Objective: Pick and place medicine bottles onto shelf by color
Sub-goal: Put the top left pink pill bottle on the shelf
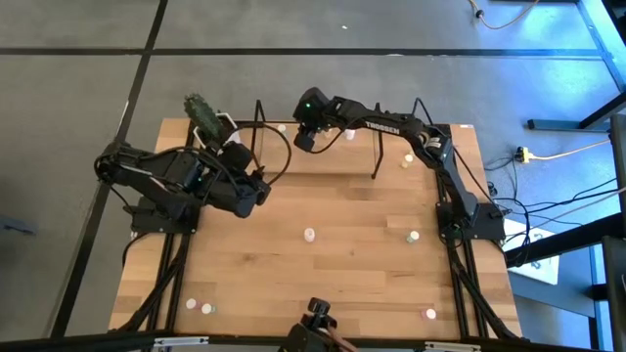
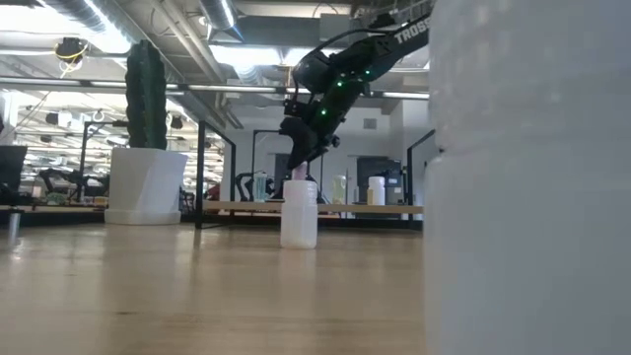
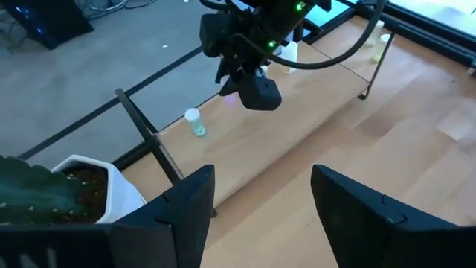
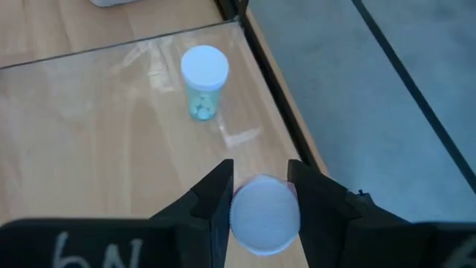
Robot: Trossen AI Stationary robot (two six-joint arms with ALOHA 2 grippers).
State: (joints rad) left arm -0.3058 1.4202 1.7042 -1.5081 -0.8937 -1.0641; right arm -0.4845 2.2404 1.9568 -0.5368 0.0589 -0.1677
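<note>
While clamped, bottle [image 4: 265, 216] between right end effector [image 4: 260, 195] fingers

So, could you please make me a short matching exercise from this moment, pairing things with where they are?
Things:
1. right claw
2. left claw
3. cactus pot
4. green-pill bottle

Places or states:
A. standing on the shelf floor
B. at the table's far left corner
C. open, holding nothing
D. shut on a bottle above the shelf

Pairs: 1-D, 2-C, 3-B, 4-A

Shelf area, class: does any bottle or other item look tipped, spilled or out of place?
Nothing stands out. The small white-capped bottle with greenish contents stands upright on the black wire shelf's wooden floor; the right gripper holds another white-capped bottle above the shelf.
</note>
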